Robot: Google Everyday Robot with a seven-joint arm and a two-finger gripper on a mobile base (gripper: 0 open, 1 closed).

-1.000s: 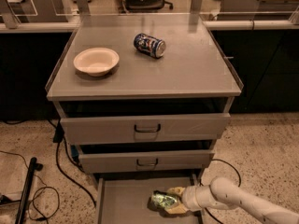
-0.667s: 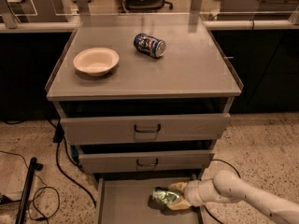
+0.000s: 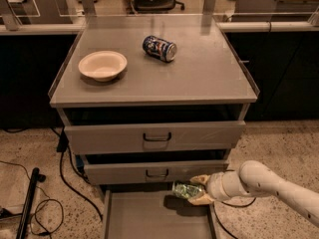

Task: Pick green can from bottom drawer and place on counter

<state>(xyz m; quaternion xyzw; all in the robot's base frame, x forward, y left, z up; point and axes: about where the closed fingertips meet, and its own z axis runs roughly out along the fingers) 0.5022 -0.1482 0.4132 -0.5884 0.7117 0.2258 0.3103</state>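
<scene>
The green can [image 3: 183,190] is held sideways in my gripper [image 3: 198,189], just above the back right part of the bottom drawer [image 3: 144,218], which stands pulled open. The gripper's tan fingers [image 3: 201,179] close on the can from above and below. My white arm [image 3: 264,183] reaches in from the right. The grey counter [image 3: 199,68] lies well above, on top of the cabinet.
On the counter lie a cream bowl [image 3: 102,65] at the left and a blue-and-white can [image 3: 159,48] on its side near the back. Two upper drawers with dark handles [image 3: 157,137] stick out slightly above the open drawer. Black cables [image 3: 45,203] and a pole lie on the floor at the left.
The gripper has lifted the green can off the drawer floor and moved it up and back toward the middle drawer's front.
</scene>
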